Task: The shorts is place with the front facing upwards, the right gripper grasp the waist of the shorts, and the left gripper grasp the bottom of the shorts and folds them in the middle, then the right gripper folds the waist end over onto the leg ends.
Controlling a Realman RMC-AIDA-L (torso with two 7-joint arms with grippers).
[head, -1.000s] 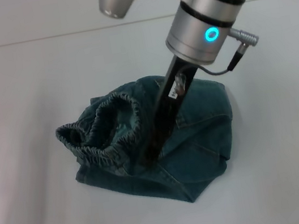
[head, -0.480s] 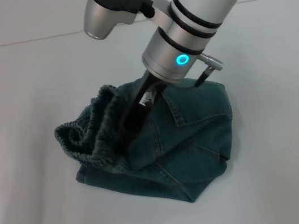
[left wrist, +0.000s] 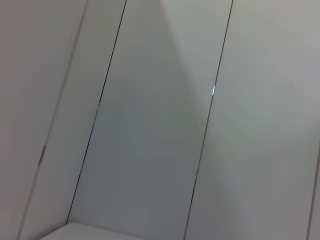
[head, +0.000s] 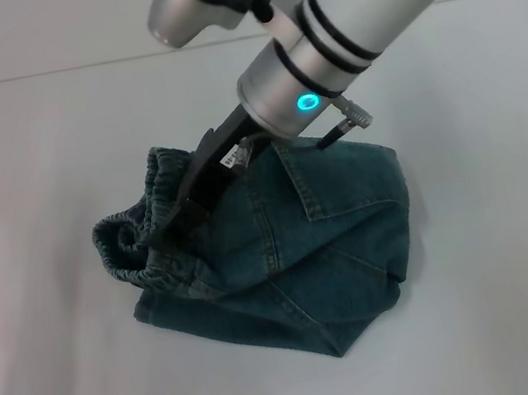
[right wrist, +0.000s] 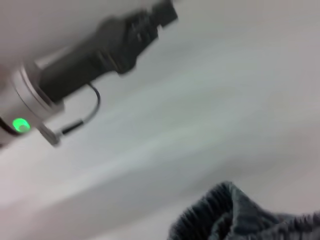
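The blue denim shorts (head: 328,248) lie bunched and folded on the white table in the head view. Their elastic waist (head: 125,243) is gathered at the left side of the pile, and a ribbed bit of that waist (right wrist: 225,216) also shows in the right wrist view. My right gripper (head: 175,220) reaches down from the upper right with its black fingers open near the waist, low over the left part of the pile. The right wrist view also shows my left gripper (right wrist: 150,22) far off, raised above the table. The leg ends lie under the folded cloth.
The white table (head: 506,309) stretches around the pile on all sides. The left wrist view shows only pale wall panels (left wrist: 150,150) with thin seams.
My right gripper has swung left and tilted lower, moving across the pile to its left side. The denim behind it lies much as before.
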